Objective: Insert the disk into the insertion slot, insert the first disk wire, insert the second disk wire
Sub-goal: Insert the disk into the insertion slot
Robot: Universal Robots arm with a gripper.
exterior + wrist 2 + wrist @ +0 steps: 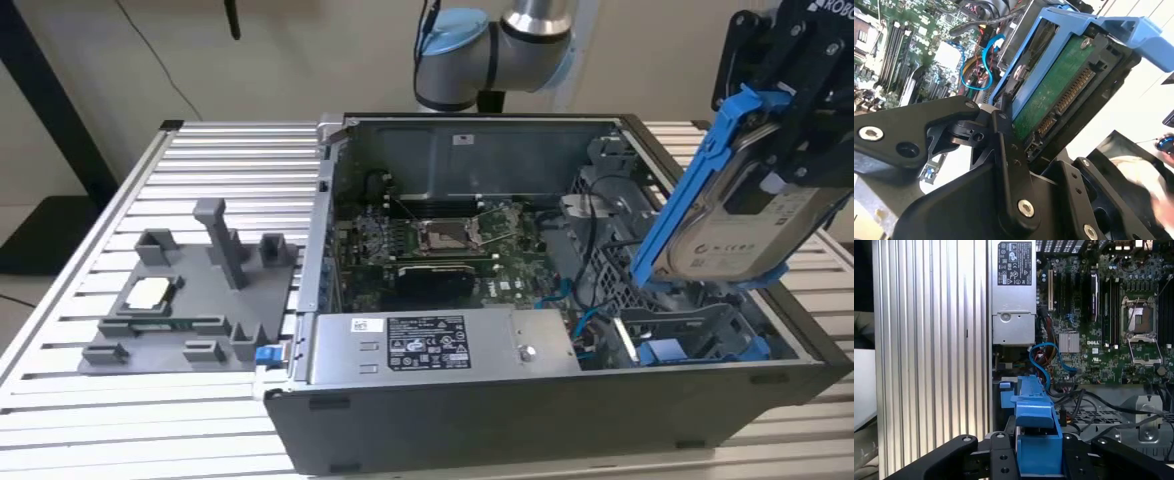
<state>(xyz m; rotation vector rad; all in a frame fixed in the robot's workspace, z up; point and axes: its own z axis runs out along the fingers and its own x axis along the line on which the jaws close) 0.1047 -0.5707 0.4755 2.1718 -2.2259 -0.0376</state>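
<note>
The disk (747, 235), a silver-grey drive with a white label in a bright blue carrier, hangs tilted over the computer case at the exterior view's right. My gripper (798, 130) is shut on it from above. In the second wrist view the disk (1054, 95) turns its green circuit board and connector toward the camera, with black fingers (1004, 145) clamped on its sides. In the first wrist view the blue carrier (1036, 440) sits between the fingers. Just below the disk is the insertion slot (701, 325), a grey sheet-metal bay. A loose blue wire (1041, 360) curls inside the case.
The open case holds a grey labelled power-supply box (427, 345) at the front and a motherboard (441, 240) behind it. A grey fixture plate (187, 300) with upright posts lies on the slatted aluminium table (227, 160) at the exterior view's left.
</note>
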